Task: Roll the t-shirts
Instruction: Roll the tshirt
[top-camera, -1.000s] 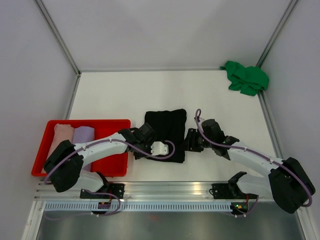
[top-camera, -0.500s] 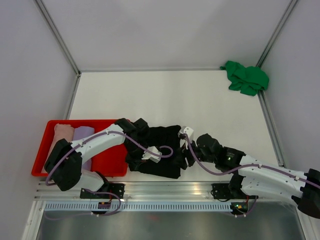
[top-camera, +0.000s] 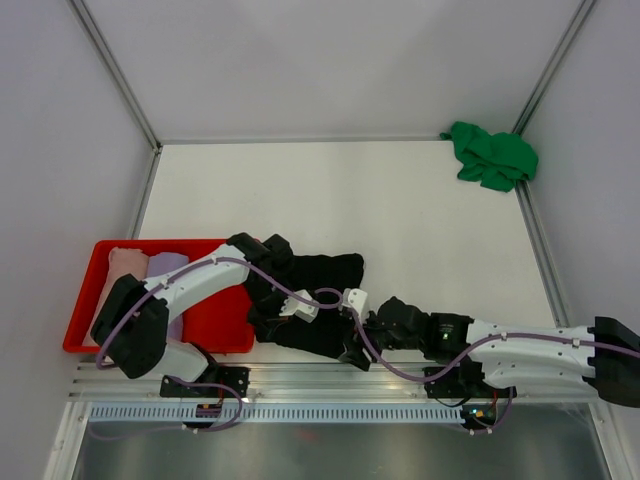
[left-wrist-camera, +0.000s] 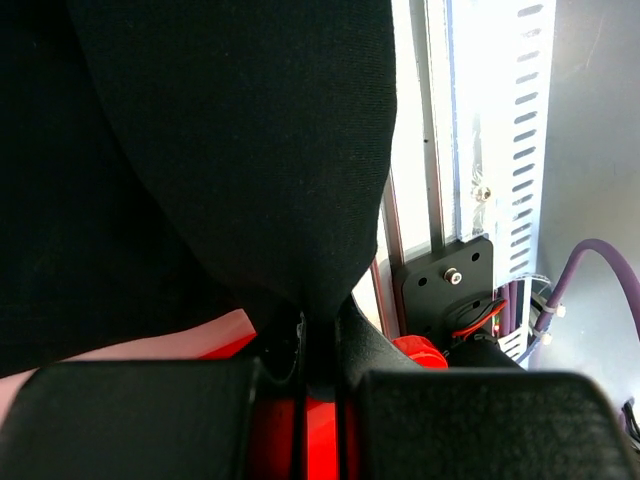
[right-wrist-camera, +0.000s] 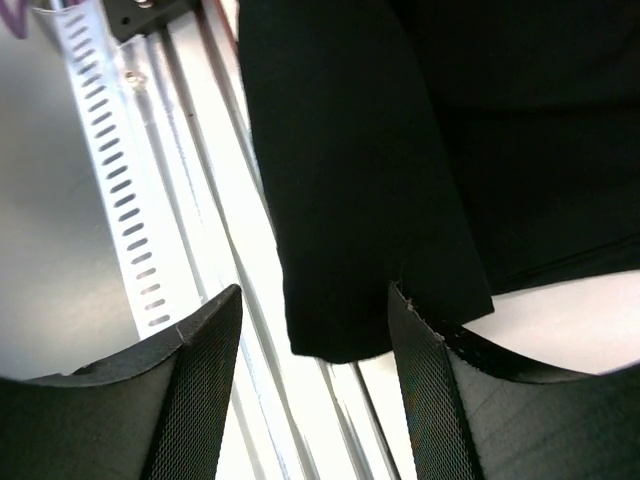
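The large black t-shirt (top-camera: 318, 285) lies folded at the table's near edge, between my two grippers. My left gripper (top-camera: 268, 312) is shut on the shirt's left part; in the left wrist view black cloth (left-wrist-camera: 220, 150) runs down into the closed gripper (left-wrist-camera: 320, 335). My right gripper (top-camera: 352, 350) is open at the shirt's near right corner. In the right wrist view that corner (right-wrist-camera: 340, 200) hangs between the spread fingers of the gripper (right-wrist-camera: 315, 345), with neither pad pressed on it. A green t-shirt (top-camera: 492, 155) lies crumpled at the far right. Rolled pink (top-camera: 124, 268) and lavender (top-camera: 165, 268) tees sit in the tray.
The red plastic tray (top-camera: 215, 243) stands at the near left, right beside my left arm. A slotted metal rail (top-camera: 330, 410) runs along the table's near edge, under the shirt's corner in the right wrist view (right-wrist-camera: 120, 170). White walls enclose the table.
The right gripper has opened and swung left toward the near edge. My left gripper dragged the black shirt left and nearer.
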